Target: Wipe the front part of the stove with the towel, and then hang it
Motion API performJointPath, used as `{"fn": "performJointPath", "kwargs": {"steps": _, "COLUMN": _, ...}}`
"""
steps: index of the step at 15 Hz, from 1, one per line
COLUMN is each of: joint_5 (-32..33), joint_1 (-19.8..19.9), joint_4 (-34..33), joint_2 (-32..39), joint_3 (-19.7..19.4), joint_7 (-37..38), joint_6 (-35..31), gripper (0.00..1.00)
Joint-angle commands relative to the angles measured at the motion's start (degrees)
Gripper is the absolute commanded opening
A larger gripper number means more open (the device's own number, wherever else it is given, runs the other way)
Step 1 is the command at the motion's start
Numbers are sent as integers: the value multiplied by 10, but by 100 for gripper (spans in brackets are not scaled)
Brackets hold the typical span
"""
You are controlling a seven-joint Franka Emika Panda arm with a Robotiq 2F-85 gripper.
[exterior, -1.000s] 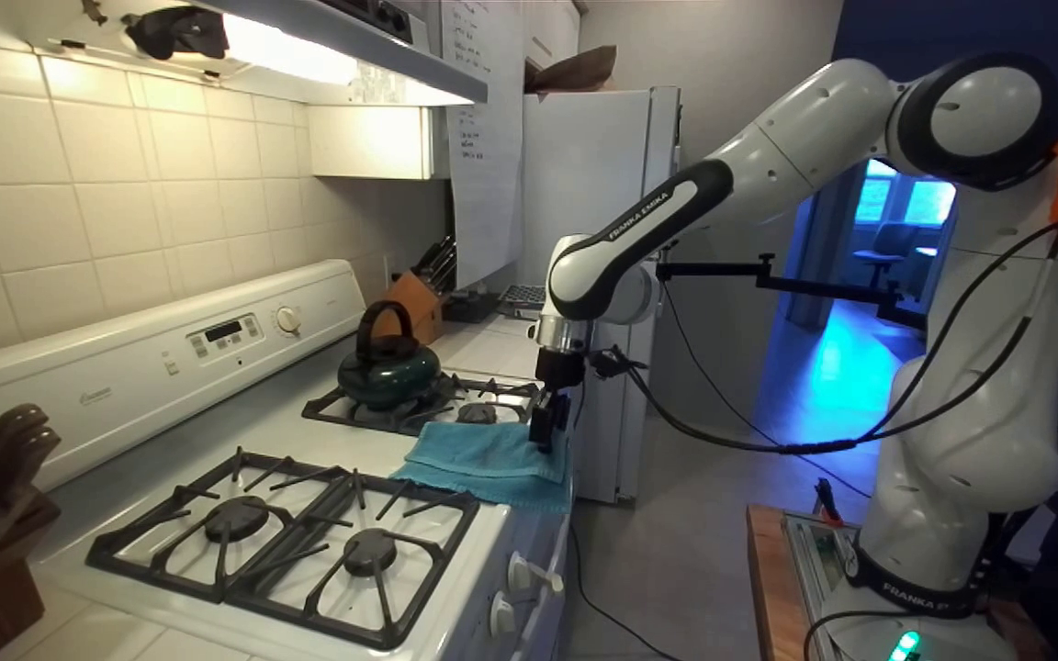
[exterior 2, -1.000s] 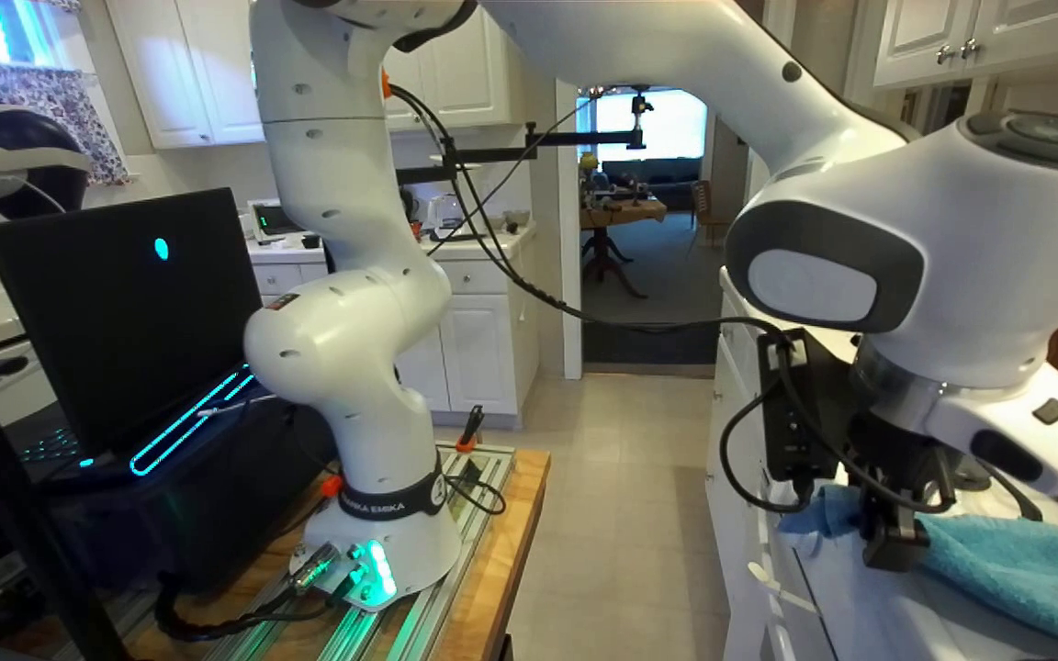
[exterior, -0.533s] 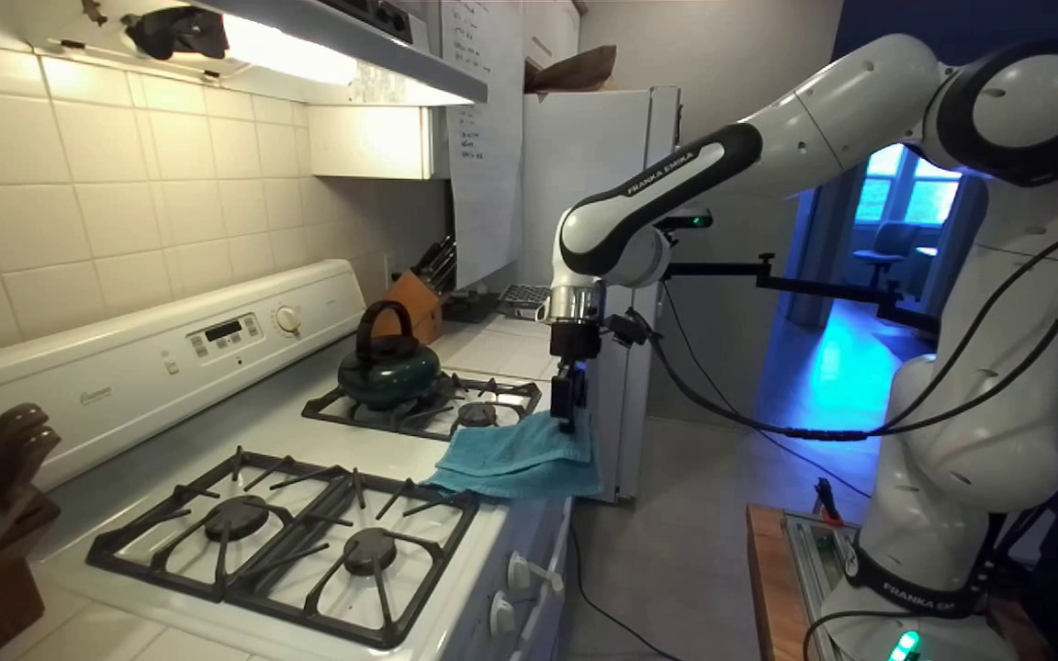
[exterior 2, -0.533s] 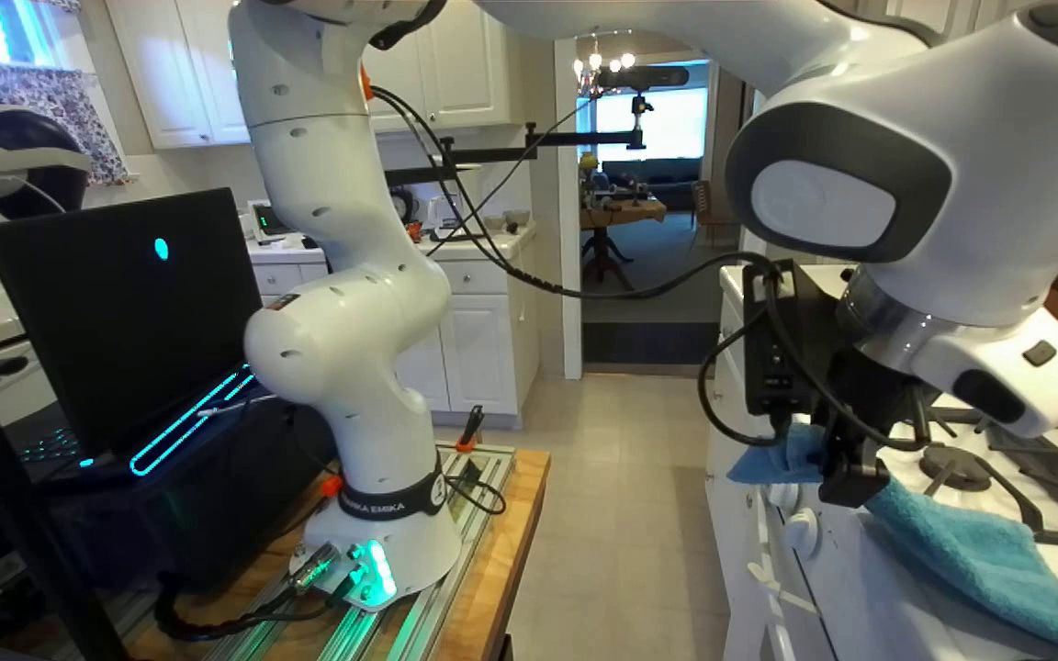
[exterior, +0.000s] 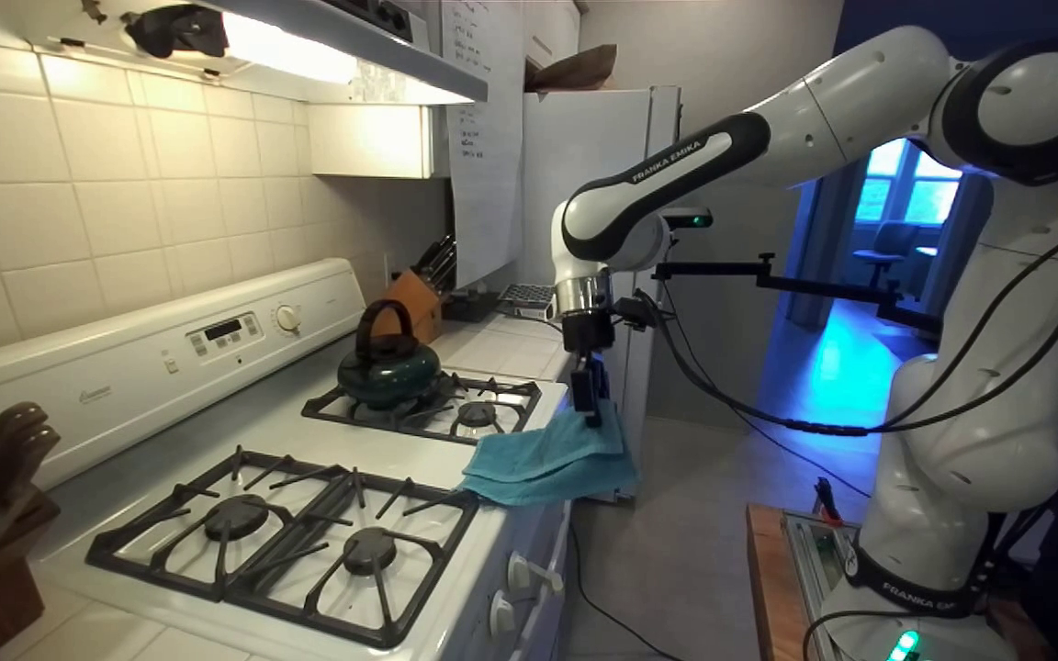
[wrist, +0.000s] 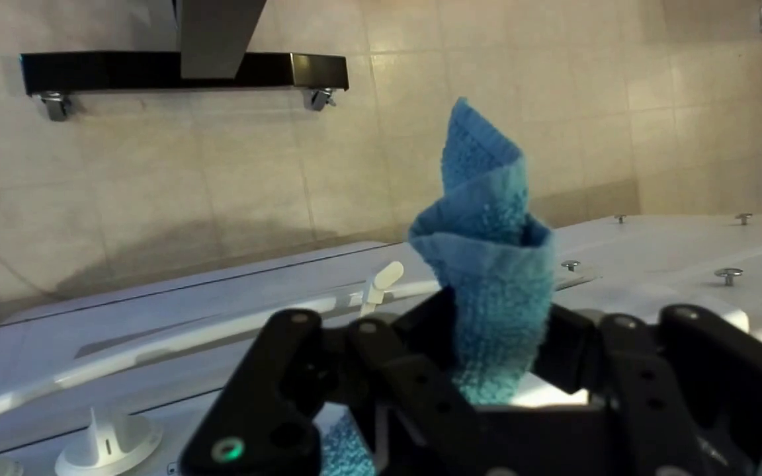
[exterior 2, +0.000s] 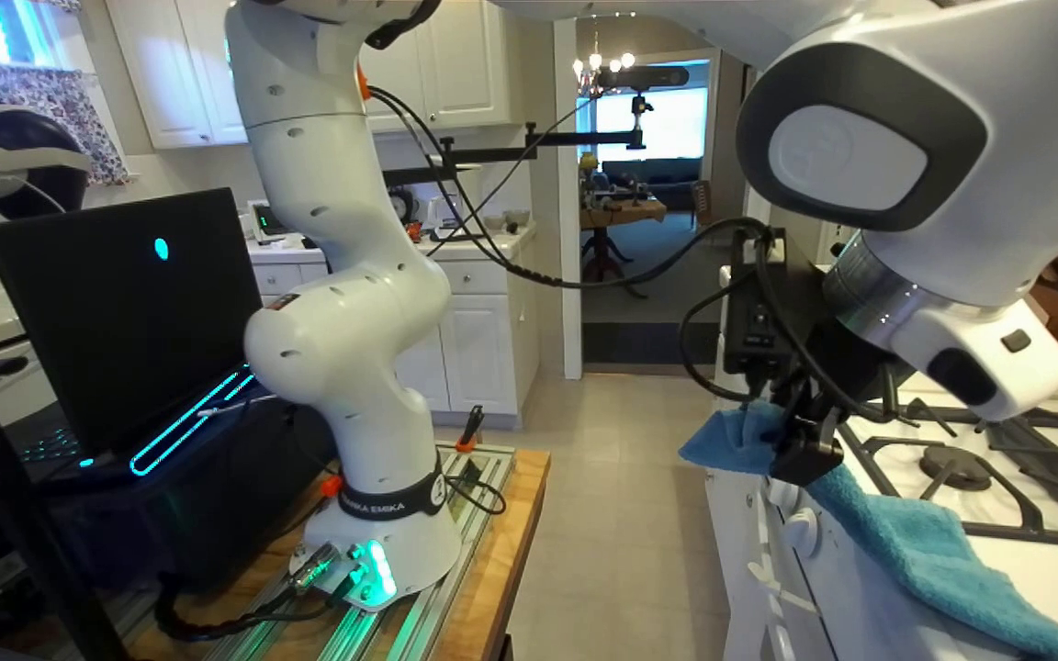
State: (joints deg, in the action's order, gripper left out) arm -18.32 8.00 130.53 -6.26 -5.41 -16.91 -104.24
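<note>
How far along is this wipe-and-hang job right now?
Done: the towel is picked up; the wrist view shows it pinched in the gripper.
In hand: it reaches across the front edge of the stove, so wiping may be under way or finished; I can't tell which.
Left: hanging it. One end juts free past the gripper, and the oven handle might be the spot.

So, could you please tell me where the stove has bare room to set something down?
In an exterior view, the white strip between near grates and far grates is bare back to the control panel; nothing stands on the near grates. Crowded: the strip's front end, where the gripper holds the towel, and the far grates' rear, under the kettle.
</note>
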Motion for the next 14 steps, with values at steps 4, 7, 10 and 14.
{"fn": "performJointPath", "kwargs": {"steps": 4, "joint_5": 44, "joint_1": -9, "joint_4": -11, "joint_2": -41, "joint_3": -6, "joint_7": 35, "joint_6": 65, "gripper": 3}}
{"fn": "performJointPath", "kwargs": {"steps": 7, "joint_5": 38, "joint_1": -13, "joint_4": -6, "joint_2": -60, "joint_3": -5, "joint_7": 33, "joint_6": 81, "gripper": 3}}
{"fn": "performJointPath", "kwargs": {"steps": 10, "joint_5": 38, "joint_1": -17, "joint_4": -4, "joint_2": -74, "joint_3": -5, "joint_7": 35, "joint_6": 89, "gripper": 3}}
{"fn": "performJointPath", "kwargs": {"steps": 14, "joint_5": 37, "joint_1": -18, "joint_4": 0, "joint_2": -84, "joint_3": -5, "joint_7": 37, "joint_6": 92, "gripper": 3}}
